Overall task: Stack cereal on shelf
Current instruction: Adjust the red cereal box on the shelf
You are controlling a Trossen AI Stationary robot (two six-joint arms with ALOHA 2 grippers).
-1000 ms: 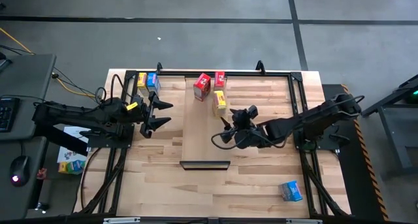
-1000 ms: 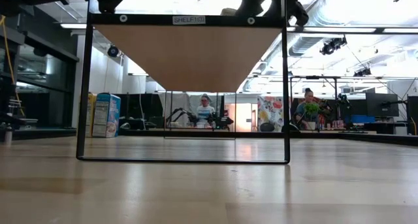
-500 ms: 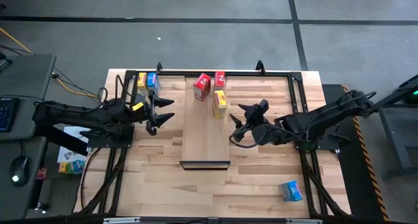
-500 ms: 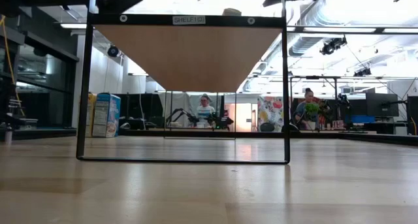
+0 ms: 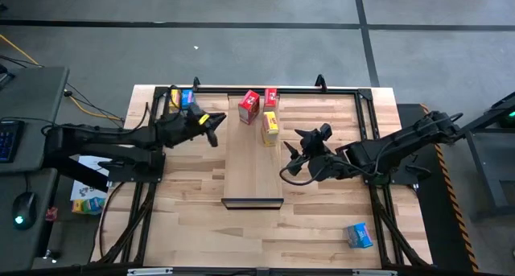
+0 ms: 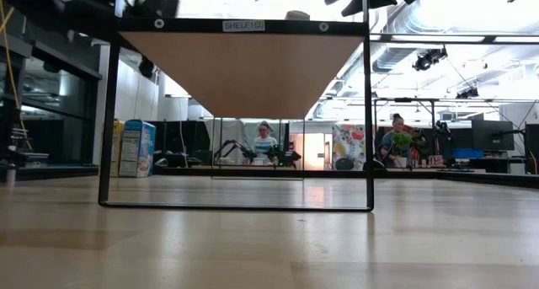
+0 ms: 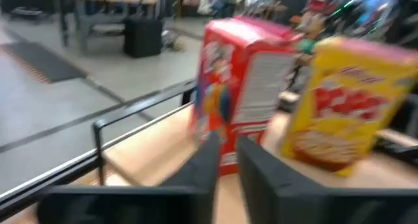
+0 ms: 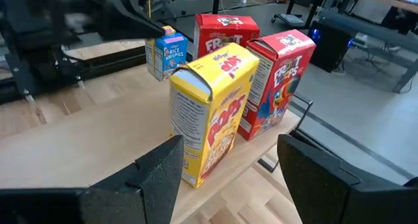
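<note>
The shelf [image 5: 253,167] is a pale board on a black frame, with a dark lip at its near end. At its far end stand two red cereal boxes [image 5: 249,107] [image 5: 270,97] and a yellow one [image 5: 270,127]. My left gripper [image 5: 214,134] hangs shut and empty just left of the shelf; its wrist view shows a red box [image 7: 241,87] and the yellow box [image 7: 346,106] ahead. My right gripper [image 5: 290,153] is open at the shelf's right edge, facing the yellow box [image 8: 212,116] and touching nothing.
A yellow and a blue box [image 5: 182,99] stand at the table's far left corner, also seen in the low view [image 6: 137,147]. Another blue box [image 5: 359,235] lies near the front right. The black frame rails [image 5: 366,123] run along the table's sides. People sit in the room behind.
My left gripper has swung toward the table's right and far side, up to the shelf's left edge, and has shut with nothing in it. My right gripper has drawn back off the shelf toward the table's right edge and stayed open.
</note>
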